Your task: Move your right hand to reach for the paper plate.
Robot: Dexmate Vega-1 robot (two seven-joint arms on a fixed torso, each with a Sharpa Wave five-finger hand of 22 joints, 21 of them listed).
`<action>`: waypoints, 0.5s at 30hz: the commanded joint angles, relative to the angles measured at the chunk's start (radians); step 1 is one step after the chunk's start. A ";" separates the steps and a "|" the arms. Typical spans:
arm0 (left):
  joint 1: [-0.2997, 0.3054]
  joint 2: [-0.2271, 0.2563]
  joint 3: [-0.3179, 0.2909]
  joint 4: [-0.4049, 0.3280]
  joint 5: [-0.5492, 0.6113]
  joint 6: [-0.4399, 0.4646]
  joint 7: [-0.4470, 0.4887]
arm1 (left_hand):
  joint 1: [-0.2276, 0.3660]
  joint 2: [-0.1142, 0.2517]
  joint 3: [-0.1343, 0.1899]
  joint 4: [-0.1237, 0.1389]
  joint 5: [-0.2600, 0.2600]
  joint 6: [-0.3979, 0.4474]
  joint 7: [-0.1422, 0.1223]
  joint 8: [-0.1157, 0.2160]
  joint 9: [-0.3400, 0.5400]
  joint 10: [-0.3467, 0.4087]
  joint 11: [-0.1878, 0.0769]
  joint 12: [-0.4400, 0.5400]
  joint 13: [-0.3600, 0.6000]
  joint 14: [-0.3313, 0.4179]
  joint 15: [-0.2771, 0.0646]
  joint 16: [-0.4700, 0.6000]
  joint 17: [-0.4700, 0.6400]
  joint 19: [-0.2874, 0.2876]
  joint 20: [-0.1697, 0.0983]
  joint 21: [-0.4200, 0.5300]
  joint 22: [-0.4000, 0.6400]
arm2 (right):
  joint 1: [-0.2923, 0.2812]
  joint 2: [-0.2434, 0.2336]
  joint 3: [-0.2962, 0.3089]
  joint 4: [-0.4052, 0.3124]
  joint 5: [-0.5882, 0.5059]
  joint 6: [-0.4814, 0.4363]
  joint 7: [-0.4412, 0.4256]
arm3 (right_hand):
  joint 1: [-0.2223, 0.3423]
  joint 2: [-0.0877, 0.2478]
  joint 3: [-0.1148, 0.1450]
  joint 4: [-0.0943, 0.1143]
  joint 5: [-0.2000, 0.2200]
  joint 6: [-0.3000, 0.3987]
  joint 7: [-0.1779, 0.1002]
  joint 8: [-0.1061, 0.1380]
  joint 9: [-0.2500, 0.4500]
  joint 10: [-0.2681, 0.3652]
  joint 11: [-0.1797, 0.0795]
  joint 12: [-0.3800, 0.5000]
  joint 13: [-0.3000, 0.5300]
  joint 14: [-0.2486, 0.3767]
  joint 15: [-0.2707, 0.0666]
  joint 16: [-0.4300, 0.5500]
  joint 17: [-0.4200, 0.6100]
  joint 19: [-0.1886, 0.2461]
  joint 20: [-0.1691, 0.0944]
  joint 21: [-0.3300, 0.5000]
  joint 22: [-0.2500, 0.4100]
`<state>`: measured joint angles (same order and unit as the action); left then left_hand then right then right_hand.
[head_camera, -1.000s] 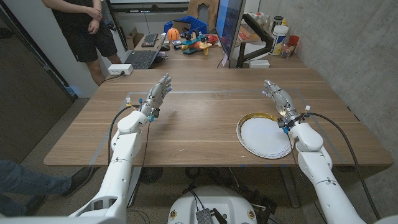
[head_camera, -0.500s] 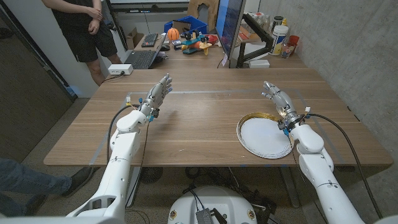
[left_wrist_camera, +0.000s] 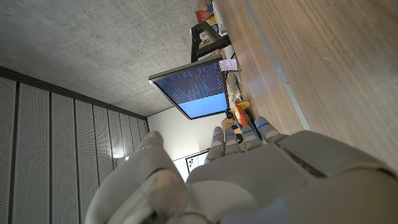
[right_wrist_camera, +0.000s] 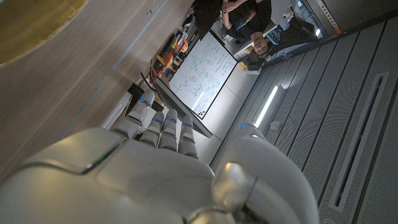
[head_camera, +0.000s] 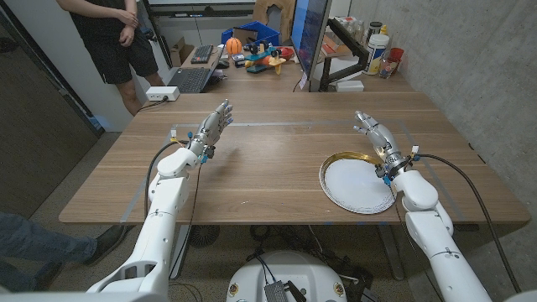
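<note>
Little has moved since the earlier frames. Right hand (head_camera: 376, 134), fingers spread and empty, hovers just beyond the paper plate (head_camera: 359, 184) on the worktop (head_camera: 268, 168). Reach barely begun; next, lower it onto the plate's rim.

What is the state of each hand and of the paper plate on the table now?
right hand: open, holds nothing, beside the plate's far right rim.
left hand: open, holds nothing, fingers apart.
paper plate: lies on the wooden table, not held.
</note>
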<state>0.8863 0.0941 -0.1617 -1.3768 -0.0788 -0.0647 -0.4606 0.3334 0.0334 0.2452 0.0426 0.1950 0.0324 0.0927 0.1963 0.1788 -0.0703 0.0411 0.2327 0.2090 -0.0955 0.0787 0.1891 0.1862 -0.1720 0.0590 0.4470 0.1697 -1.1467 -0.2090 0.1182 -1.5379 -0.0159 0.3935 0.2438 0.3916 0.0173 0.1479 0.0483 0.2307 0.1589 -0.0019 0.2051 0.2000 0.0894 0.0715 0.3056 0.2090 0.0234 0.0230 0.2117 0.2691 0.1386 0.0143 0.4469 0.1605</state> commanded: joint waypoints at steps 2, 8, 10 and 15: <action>-0.006 -0.003 0.002 0.007 -0.002 -0.003 -0.004 | -0.002 0.012 0.001 -0.004 0.000 0.008 0.002 -0.002 0.002 -0.004 0.004 -0.001 0.000 -0.009 0.002 0.005 0.001 -0.063 0.005 -0.004 0.004 | -0.028 -0.006 0.006 -0.026 -0.046 0.021 -0.020 | -0.010 -0.004 -0.004 0.000 0.003 0.003 -0.010 0.004 0.001 0.010 0.002 -0.007 -0.002 0.004 -0.001 0.003 0.001 -0.001 0.002 -0.007 0.005; -0.007 -0.003 0.002 0.011 -0.002 -0.005 -0.004 | -0.003 0.013 0.001 -0.004 -0.001 0.008 0.003 -0.003 0.002 -0.004 0.003 -0.002 -0.001 -0.009 0.002 0.006 0.000 -0.063 0.005 -0.007 0.004 | -0.038 -0.006 0.007 -0.036 -0.059 0.022 -0.025 | -0.011 -0.005 -0.005 0.000 0.004 0.004 -0.011 0.004 0.001 0.012 0.003 -0.009 -0.002 0.003 -0.001 0.002 0.000 -0.002 0.001 -0.011 0.005; -0.008 -0.003 0.003 0.012 -0.001 -0.003 -0.004 | -0.003 0.013 0.001 -0.005 -0.001 0.009 0.002 -0.003 0.002 -0.002 0.005 -0.002 -0.001 -0.009 0.002 0.006 0.000 -0.063 0.005 -0.008 0.004 | -0.041 -0.004 0.006 -0.039 -0.071 0.024 -0.032 | -0.011 -0.005 -0.005 0.000 0.004 0.005 -0.011 0.004 0.001 0.012 0.002 -0.010 -0.003 0.003 -0.001 0.002 -0.001 -0.001 0.001 -0.012 0.005; -0.009 -0.002 0.004 0.015 0.000 -0.004 -0.005 | -0.004 0.014 0.001 -0.005 -0.001 0.010 0.002 -0.003 0.002 -0.002 0.003 -0.003 -0.002 -0.010 0.001 0.006 0.000 -0.064 0.014 -0.012 0.004 | -0.046 -0.001 0.003 -0.042 -0.090 0.034 -0.045 | -0.011 -0.005 -0.006 -0.001 0.005 0.005 -0.012 0.003 0.000 0.013 0.003 -0.012 -0.003 0.003 -0.001 0.002 -0.003 -0.002 0.002 -0.016 0.005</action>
<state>0.8803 0.0924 -0.1602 -1.3679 -0.0801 -0.0679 -0.4640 0.3283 0.0385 0.2452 0.0426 0.1950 0.0323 0.0927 0.1963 0.1788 -0.0703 0.0411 0.2319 0.2043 -0.0955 0.0787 0.1891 0.1862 -0.1731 0.0673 0.4393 0.1697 -1.1776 -0.2131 0.1232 -1.5674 -0.0683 0.4132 0.2203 0.3862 0.0119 0.1443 0.0508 0.2307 0.1627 -0.0056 0.2051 0.2001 0.0930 0.0751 0.2978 0.2044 0.0234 0.0231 0.2117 0.2645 0.1385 0.0143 0.4325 0.1605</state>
